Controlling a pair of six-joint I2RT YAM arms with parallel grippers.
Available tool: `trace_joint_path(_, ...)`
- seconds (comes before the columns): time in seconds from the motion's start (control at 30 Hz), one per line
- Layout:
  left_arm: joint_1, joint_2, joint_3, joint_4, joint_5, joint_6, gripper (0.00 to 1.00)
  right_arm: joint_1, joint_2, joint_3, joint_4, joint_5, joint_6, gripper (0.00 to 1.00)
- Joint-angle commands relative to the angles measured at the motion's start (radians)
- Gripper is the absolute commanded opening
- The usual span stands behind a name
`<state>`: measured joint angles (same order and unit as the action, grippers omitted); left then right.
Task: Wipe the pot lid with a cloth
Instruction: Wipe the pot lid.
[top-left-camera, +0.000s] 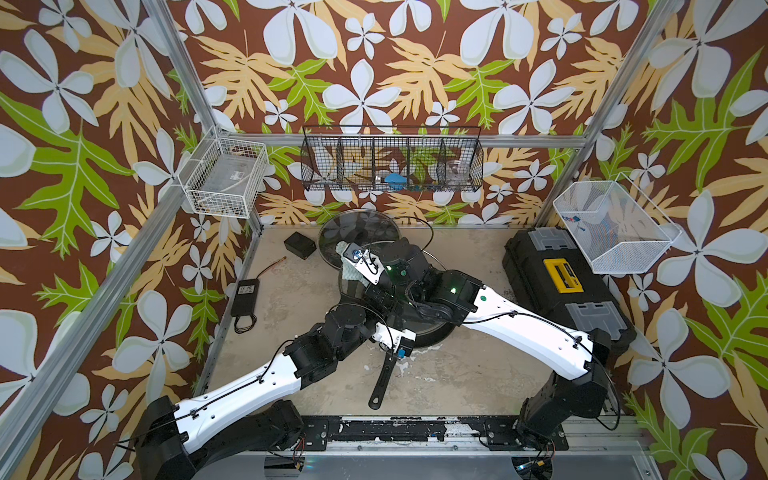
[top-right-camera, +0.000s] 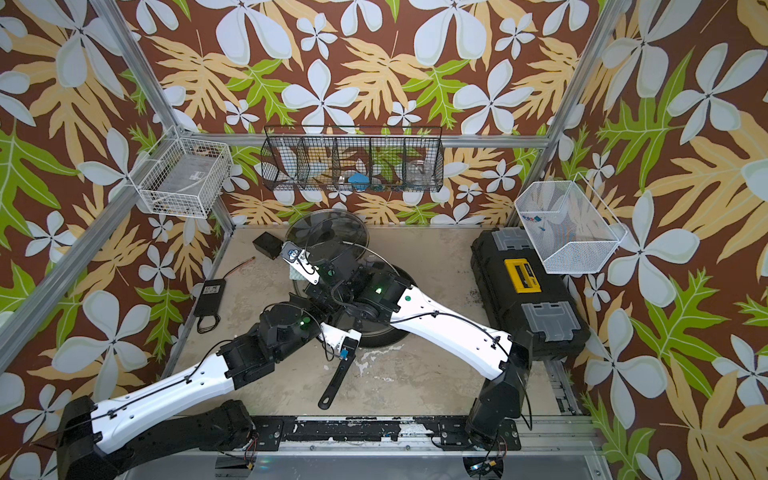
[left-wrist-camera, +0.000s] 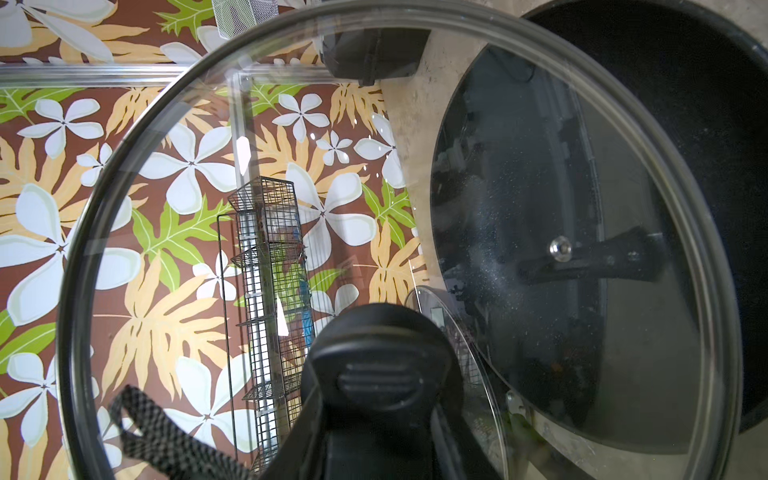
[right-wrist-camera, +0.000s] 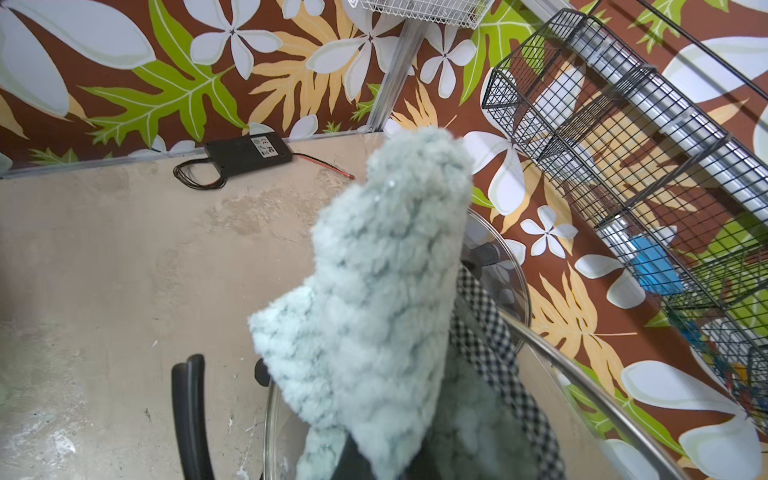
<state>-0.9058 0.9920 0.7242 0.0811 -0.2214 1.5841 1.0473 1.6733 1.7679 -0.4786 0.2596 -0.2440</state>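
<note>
The left claw (left-wrist-camera: 374, 401) is clenched on the black knob (left-wrist-camera: 376, 376) of the lid (left-wrist-camera: 174, 232). It holds the lid up off the table, tilted on edge, over the pan (top-left-camera: 434, 334). The glass is clear enough that the wallpaper and the wire rack (top-left-camera: 390, 162) show straight through it.

The right claw (right-wrist-camera: 357, 459) reaches in over the pan, clamped on the cloth (right-wrist-camera: 374, 311). Its jaws are buried in the pile, and the cloth stands up out of them in a fluffy peak. In a top view the cloth (top-left-camera: 353, 277) sits at the lid's left edge, behind the pan. Its checked loop (right-wrist-camera: 490, 328) hangs beside it. From the left wrist that loop shows in front of the glass, so the cloth is on the knob side. I can't tell whether it is pressing on the glass.

The smaller lid (top-left-camera: 359, 232) is behind the pan, close to the back wall. The pan handle (top-left-camera: 384, 384) points toward the front rail. A toolbox (top-left-camera: 561, 282) lies to the right of the pan. A power brick (top-left-camera: 245, 297) lies to its left, and a small black box (top-left-camera: 300, 244) sits behind and left of it.
</note>
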Motion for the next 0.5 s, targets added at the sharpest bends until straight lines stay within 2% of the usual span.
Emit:
trace_joint_path(0.0,-0.001,-0.006,0.008,0.126,-0.025,0.035,0.00,-0.009,-0.040,-0.024,0.017,0.080,-0.034,0.00)
trace_joint_path(0.17,-0.002,-0.003,0.019,0.126,-0.014,-0.041,0.00,-0.073,-0.164,-0.132,0.051,0.115,-0.014,0.00)
trace_joint_path(0.3,-0.001,0.007,0.076,0.091,0.012,-0.251,0.00,-0.133,-0.282,-0.237,0.065,0.113,0.020,0.00)
trace_joint_path(0.47,-0.001,0.013,0.120,0.108,0.026,-0.541,0.00,-0.153,-0.411,-0.371,0.075,0.131,0.065,0.00)
